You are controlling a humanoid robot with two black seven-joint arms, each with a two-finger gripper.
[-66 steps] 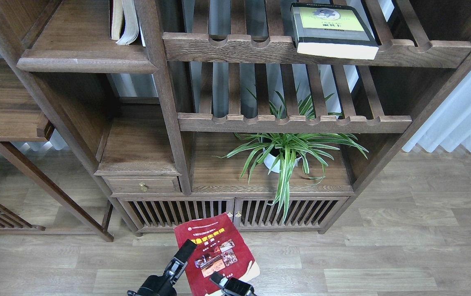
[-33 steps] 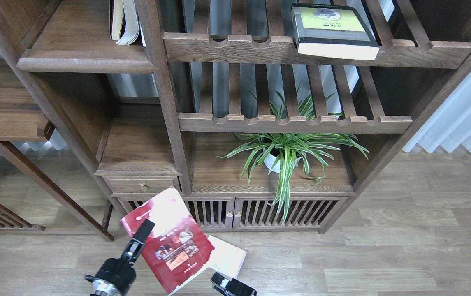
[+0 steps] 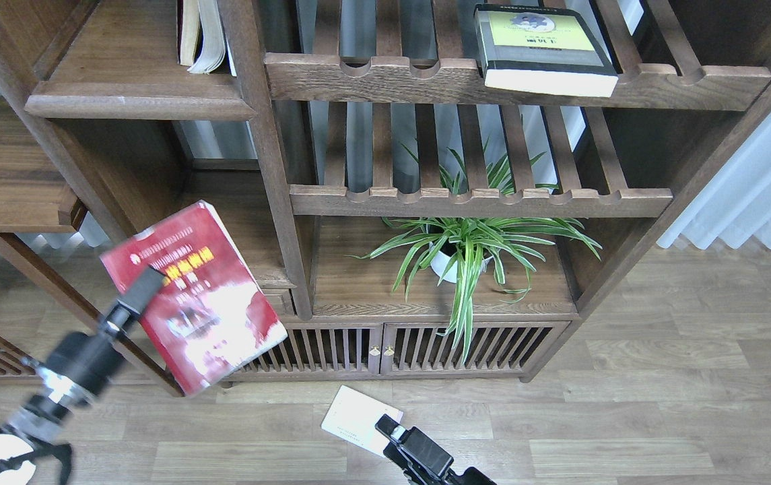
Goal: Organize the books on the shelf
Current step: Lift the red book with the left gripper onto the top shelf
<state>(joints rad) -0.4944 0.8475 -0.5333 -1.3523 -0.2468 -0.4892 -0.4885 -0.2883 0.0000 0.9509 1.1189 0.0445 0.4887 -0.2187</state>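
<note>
Left gripper (image 3: 145, 288) clenches red book (image 3: 193, 296); shelf (image 3: 136, 101) above it awaits; your yellow-green book (image 3: 541, 48) lies on rack.

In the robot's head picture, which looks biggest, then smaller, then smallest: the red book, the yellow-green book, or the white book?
1. Red book, biggest, though it's held nearest the camera, so that may exaggerate it.
2. Yellow-green book, up on the slatted rack.
3. White book, smallest, partly hidden by the right gripper.
</note>
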